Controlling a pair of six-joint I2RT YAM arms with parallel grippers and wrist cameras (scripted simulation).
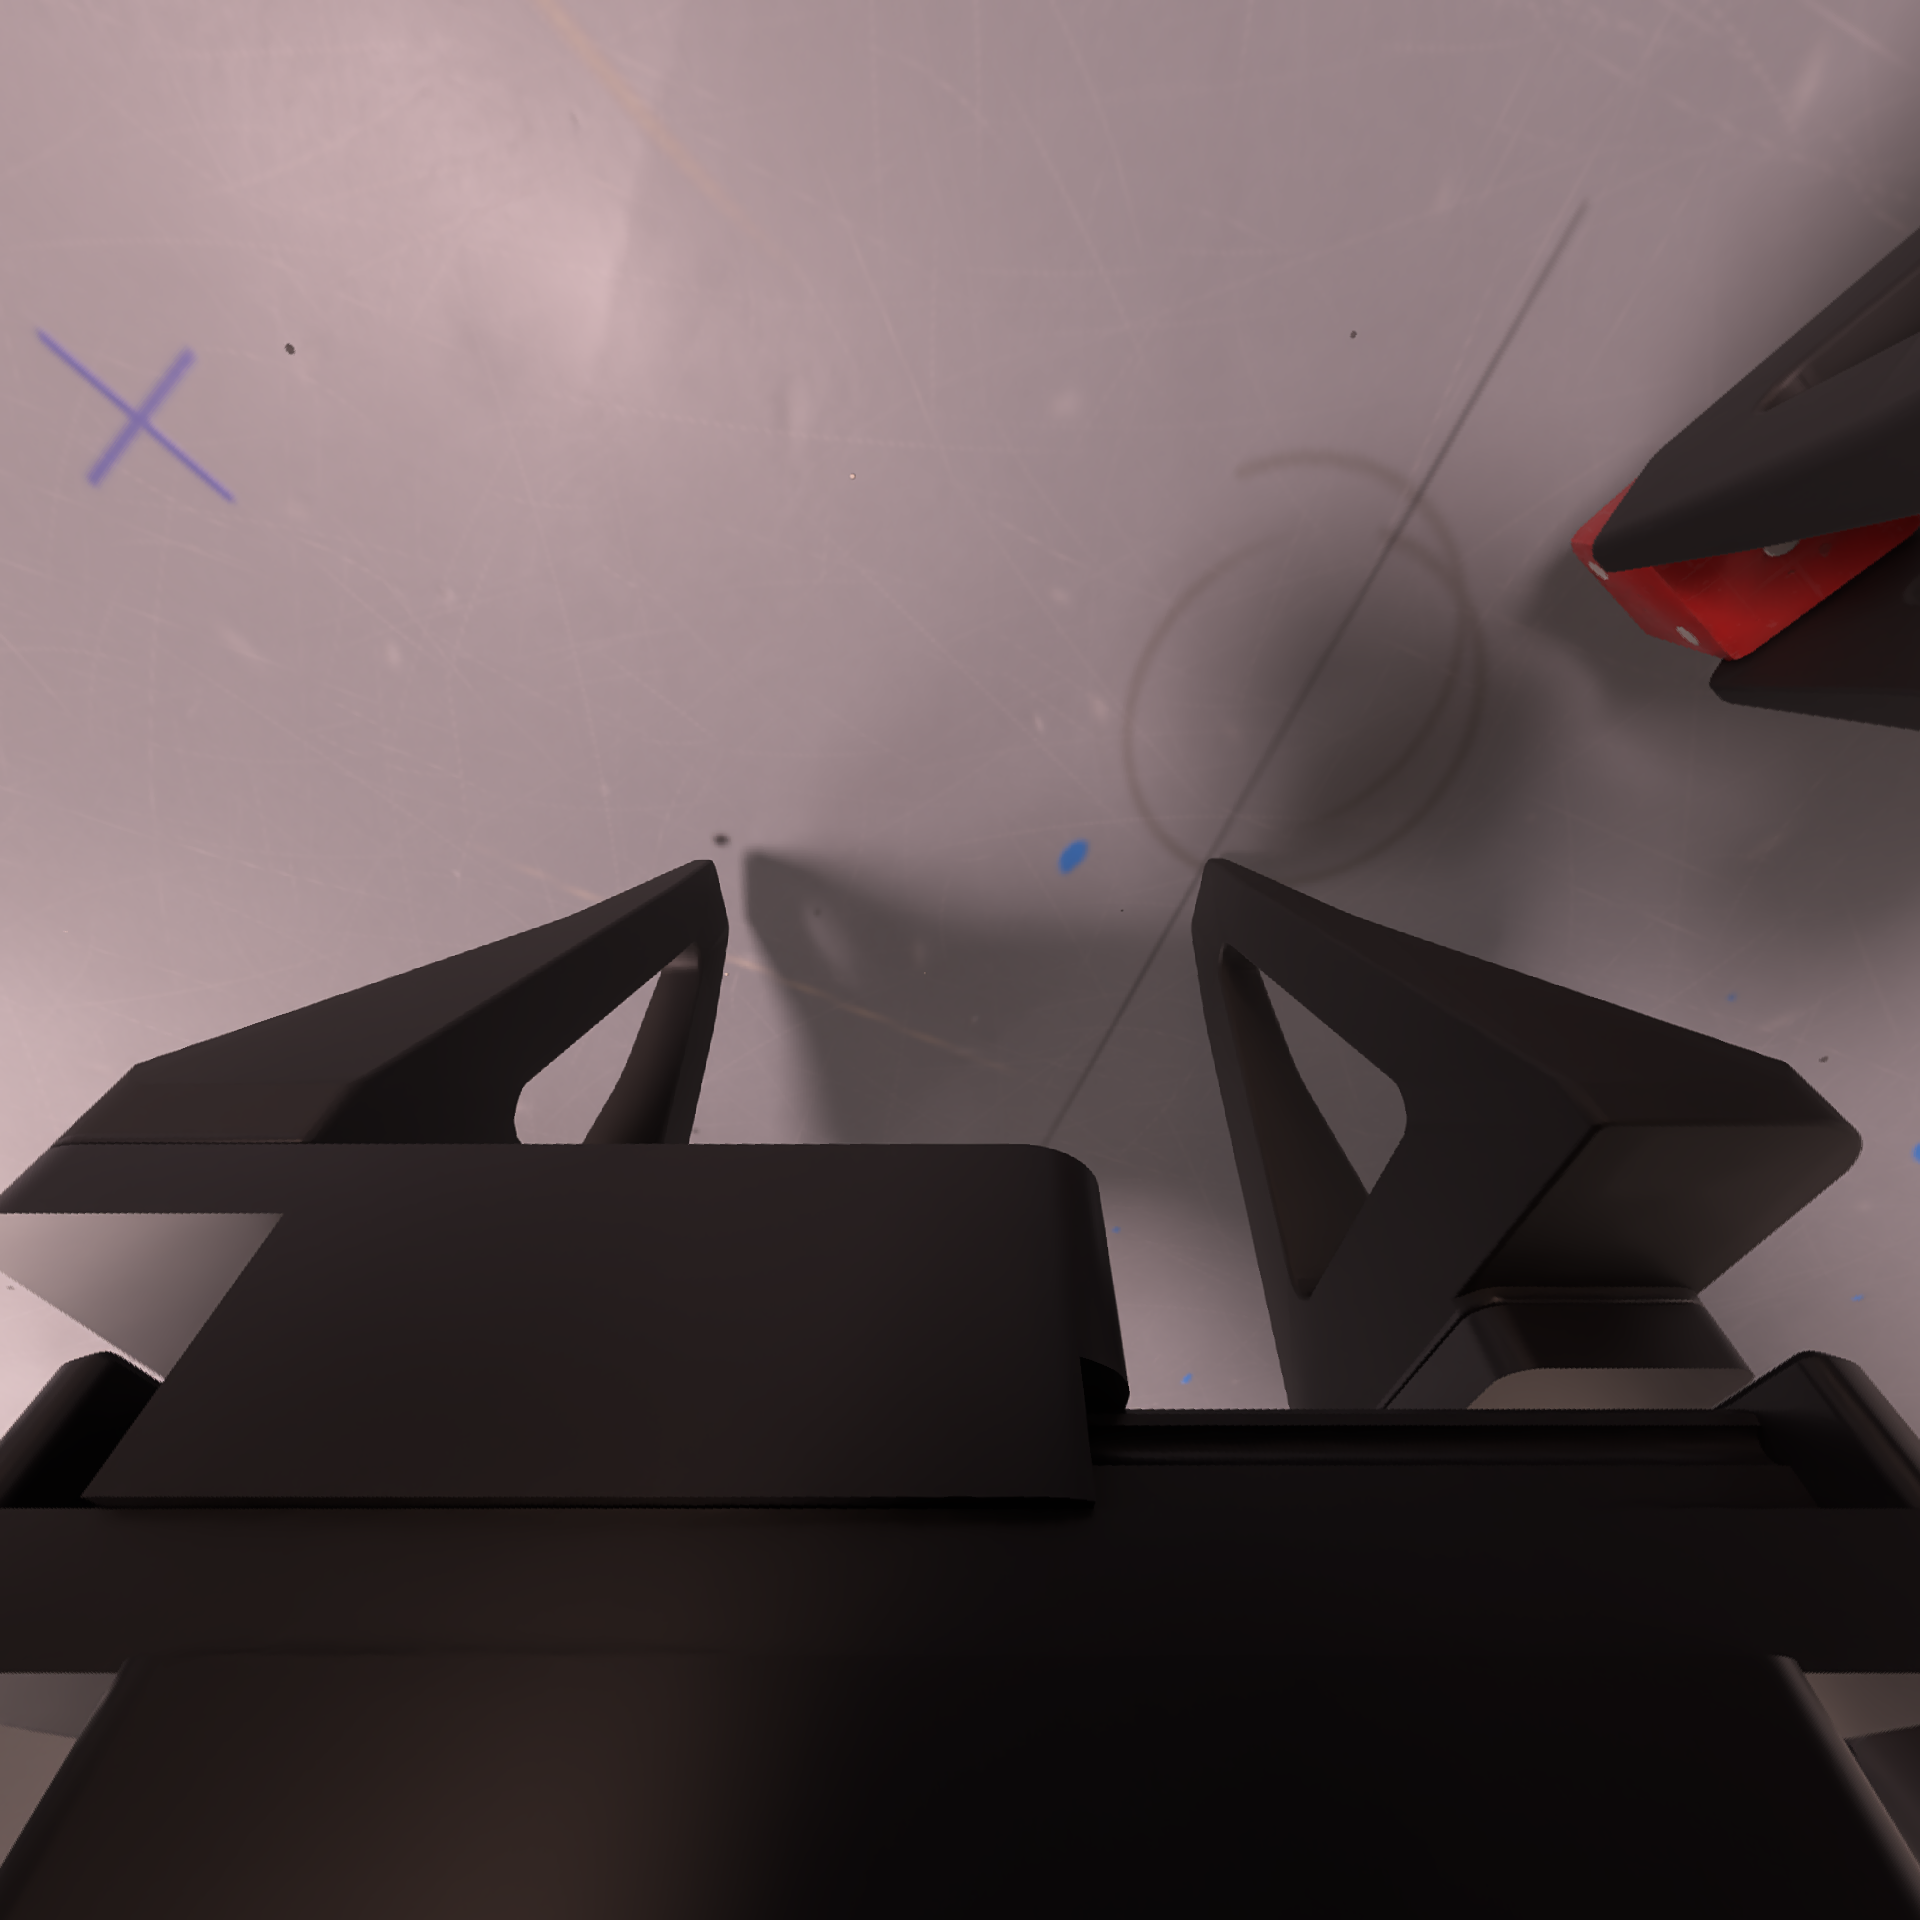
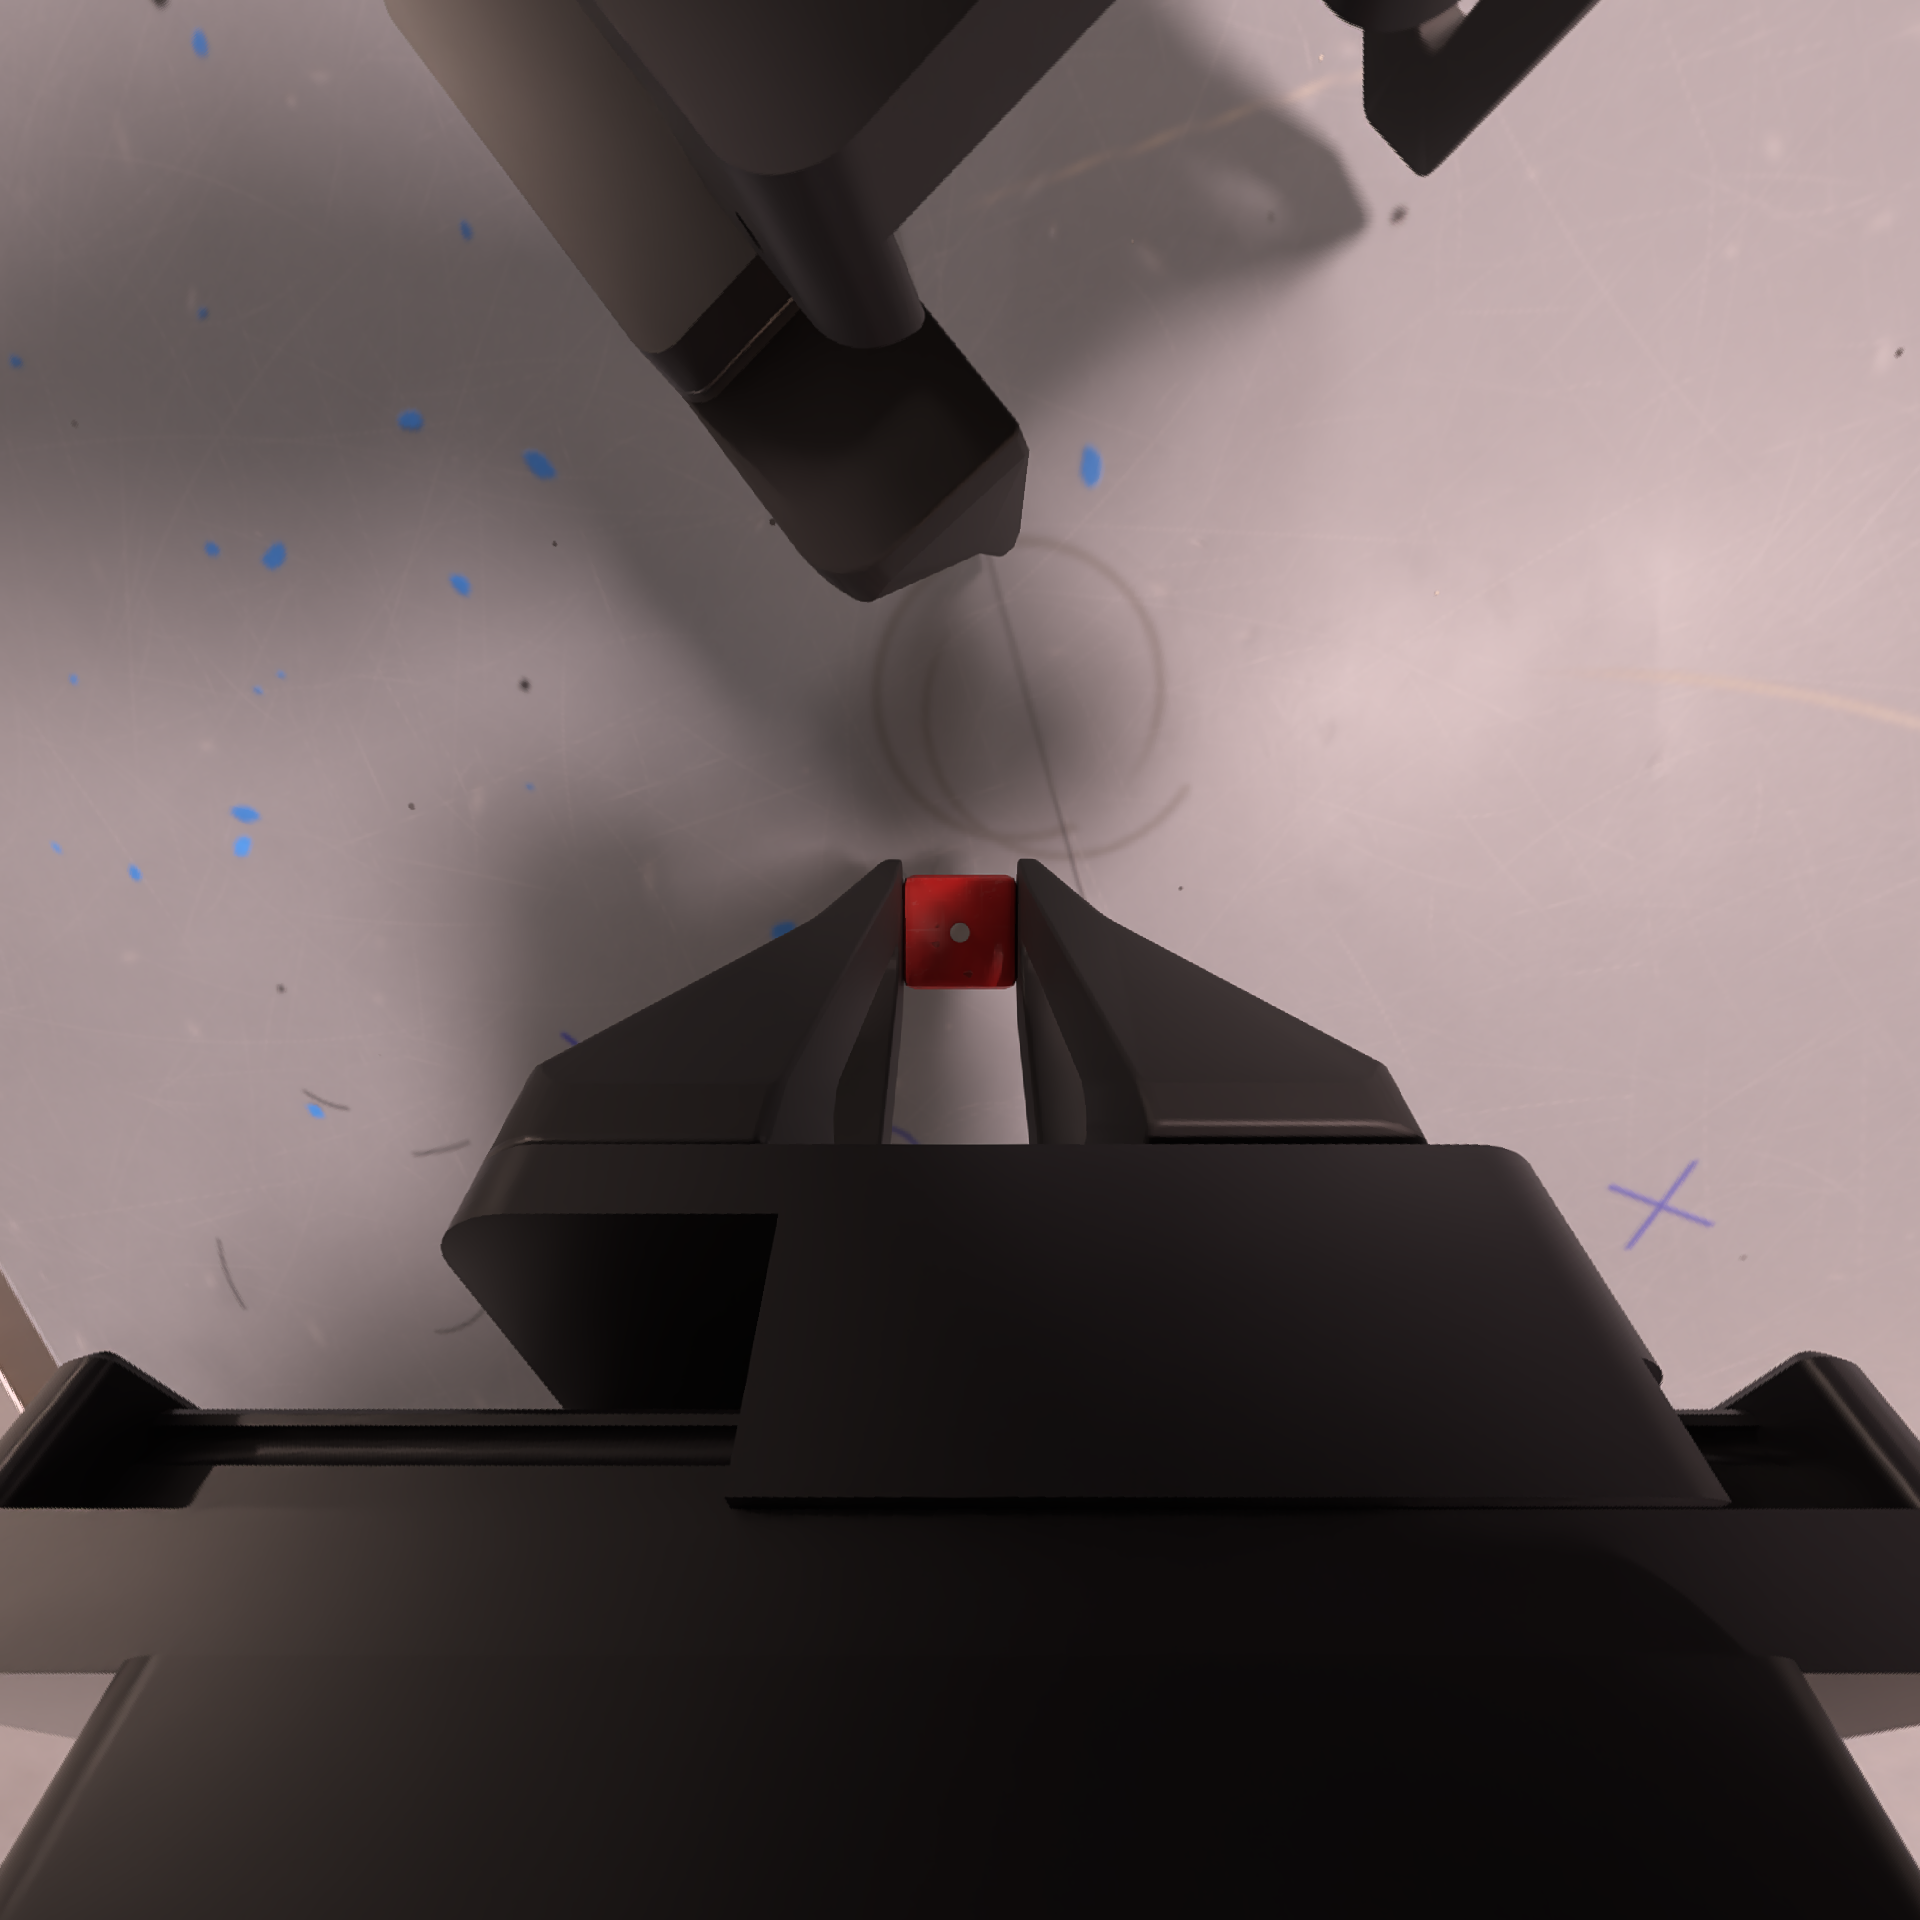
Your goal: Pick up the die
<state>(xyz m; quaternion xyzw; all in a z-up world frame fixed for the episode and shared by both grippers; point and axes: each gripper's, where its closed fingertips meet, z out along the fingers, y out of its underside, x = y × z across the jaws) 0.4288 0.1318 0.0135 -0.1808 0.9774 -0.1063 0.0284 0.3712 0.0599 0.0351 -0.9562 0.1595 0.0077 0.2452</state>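
Item: small red cube die with pale pips (image 2: 959,932), a single-pip face toward the right wrist camera. Location: pinched at the very tips of the right black two-finger gripper (image 2: 959,873), one finger flat against each opposite side; seemingly clear of the scuffed pale grey counter (image 2: 1455,644), though contact cannot be ruled out. Left black two-finger gripper (image 1: 961,868): spread, holding nothing, die well off to its right. Judgement: the right arm alone owns the lift, straight upward.
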